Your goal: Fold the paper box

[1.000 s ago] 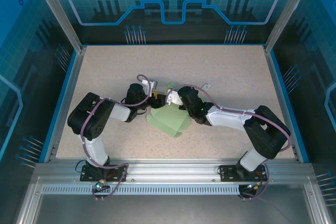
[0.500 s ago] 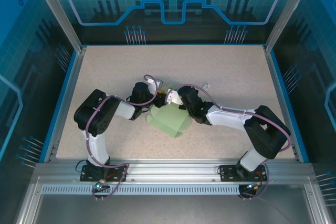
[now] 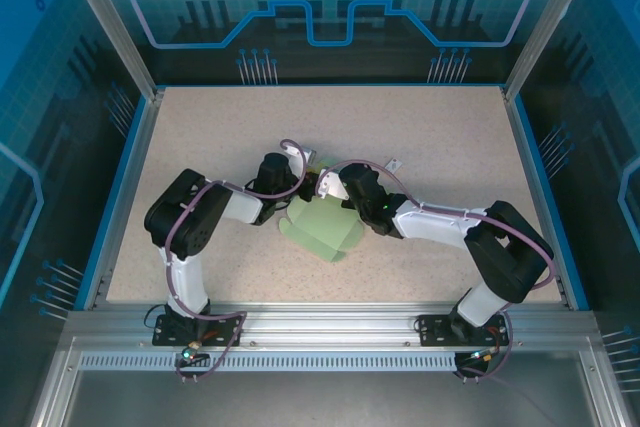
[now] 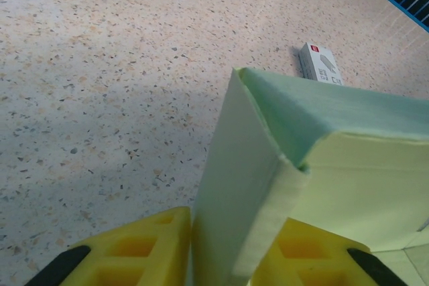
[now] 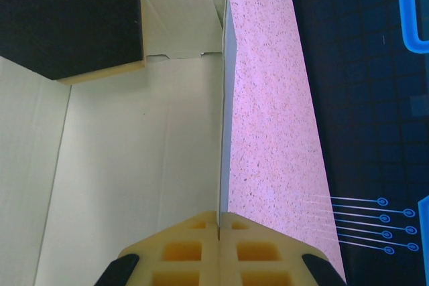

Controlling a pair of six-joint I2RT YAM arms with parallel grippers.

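Observation:
The paper box (image 3: 322, 229) is pale green card, partly folded, lying mid-table between the two arms. My left gripper (image 3: 303, 185) is at its far left corner. In the left wrist view a doubled-over side wall of the paper box (image 4: 234, 185) stands between the yellow fingers (image 4: 134, 252), and the left gripper (image 4: 228, 262) is closing on it. My right gripper (image 3: 324, 187) is just beside it. In the right wrist view the right gripper (image 5: 219, 222) is shut on the thin upright wall of the paper box (image 5: 134, 165), seen edge-on.
A small white box (image 3: 393, 164) lies on the speckled table (image 3: 440, 127) just beyond the paper box. The dark body of the left arm (image 5: 67, 18) sits over the box's far end. Blue rails border the table.
The left arm has pushed right, towards the box corner, and its jaws have narrowed around the folded wall. The right arm and its grip have not moved.

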